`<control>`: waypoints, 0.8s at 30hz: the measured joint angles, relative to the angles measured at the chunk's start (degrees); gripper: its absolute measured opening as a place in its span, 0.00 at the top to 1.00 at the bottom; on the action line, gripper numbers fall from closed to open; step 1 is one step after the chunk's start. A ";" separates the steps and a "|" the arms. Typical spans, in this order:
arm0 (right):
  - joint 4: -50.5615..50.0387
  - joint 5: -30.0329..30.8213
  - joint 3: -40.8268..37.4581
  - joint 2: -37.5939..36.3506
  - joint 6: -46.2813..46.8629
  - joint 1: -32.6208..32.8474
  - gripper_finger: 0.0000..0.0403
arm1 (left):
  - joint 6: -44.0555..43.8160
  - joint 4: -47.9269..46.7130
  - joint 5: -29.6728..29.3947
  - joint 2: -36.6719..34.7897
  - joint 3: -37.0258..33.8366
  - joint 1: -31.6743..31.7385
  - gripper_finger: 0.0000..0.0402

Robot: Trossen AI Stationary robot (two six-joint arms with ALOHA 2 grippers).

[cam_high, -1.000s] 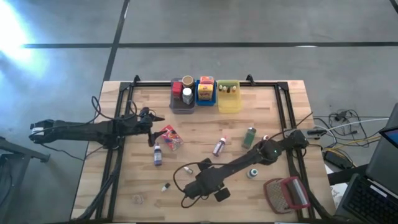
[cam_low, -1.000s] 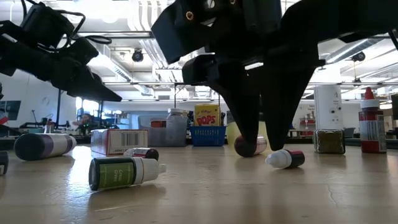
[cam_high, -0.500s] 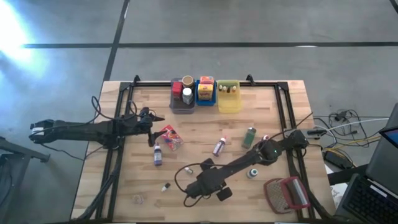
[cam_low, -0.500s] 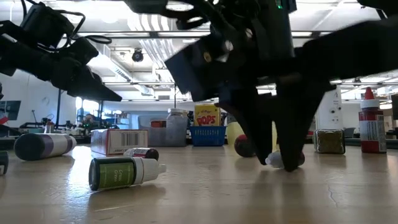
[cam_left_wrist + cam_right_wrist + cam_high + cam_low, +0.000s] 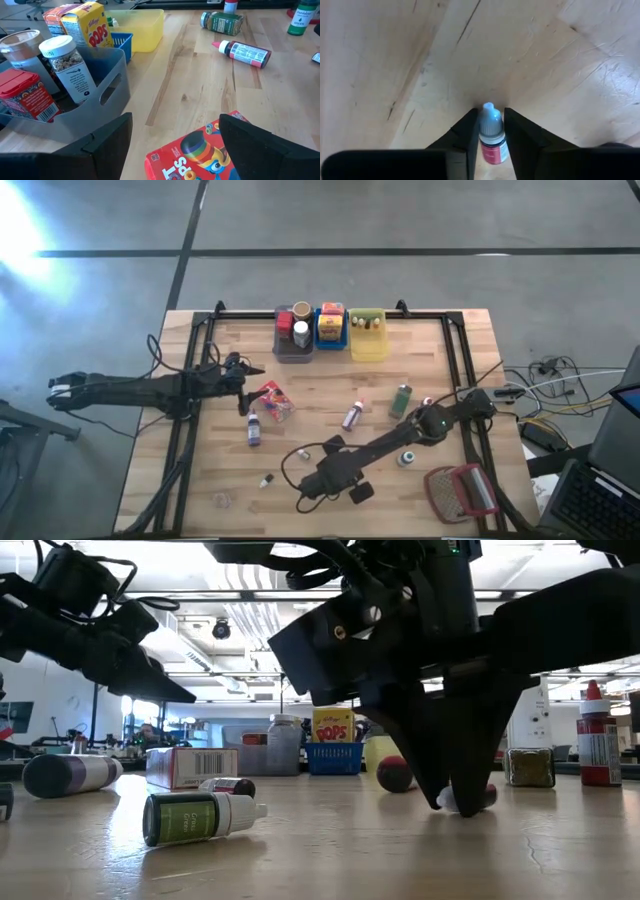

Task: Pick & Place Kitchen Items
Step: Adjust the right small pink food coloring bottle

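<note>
A tiny bottle (image 5: 490, 135) with a white cap and a red label lies on its side on the wooden table, near the middle of the front half. My right gripper (image 5: 491, 131) points down over it and is shut on it; in the low view (image 5: 462, 802) the fingers hide most of the bottle. My left gripper (image 5: 175, 145) waits open at the table's left, above a red packet (image 5: 200, 155) that lies flat on the table. Other kitchen items lie loose on the wood: a purple bottle (image 5: 253, 428), a pink-capped bottle (image 5: 351, 417), a green bottle (image 5: 401, 400). My right gripper pinches the tiny bottle by its two sides, at the white cap (image 5: 490, 124), between its two fingers. The fingers come from above, pointing steeply down, and lie across the bottle. The bottle lies on the table, cap pointing away from the wrist.
Grey (image 5: 290, 352), blue (image 5: 331, 340) and yellow (image 5: 368, 348) bins with groceries stand at the far edge. A red-framed mesh object (image 5: 460, 492) lies at the near right. A green-labelled dropper bottle (image 5: 200, 817) lies near the front. Bare wood surrounds the right gripper.
My right gripper has sunk to the table over the tiny bottle, so that its fingers stand on either side of it, and the fingers have closed in on the bottle. The bottle stays lying on the table.
</note>
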 joint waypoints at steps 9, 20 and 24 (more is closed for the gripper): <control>0.85 -2.27 0.09 -0.20 0.18 -0.03 0.85 | -0.01 -0.09 -0.01 0.00 0.00 0.00 0.25; 15.62 -2.64 -2.43 -7.50 -2.68 -0.38 0.87 | 0.00 -0.09 0.00 -0.02 -0.02 0.01 0.25; 27.66 -2.62 -11.01 -14.10 -3.47 -1.01 0.87 | -0.02 -0.58 0.00 -0.02 -0.02 0.01 0.25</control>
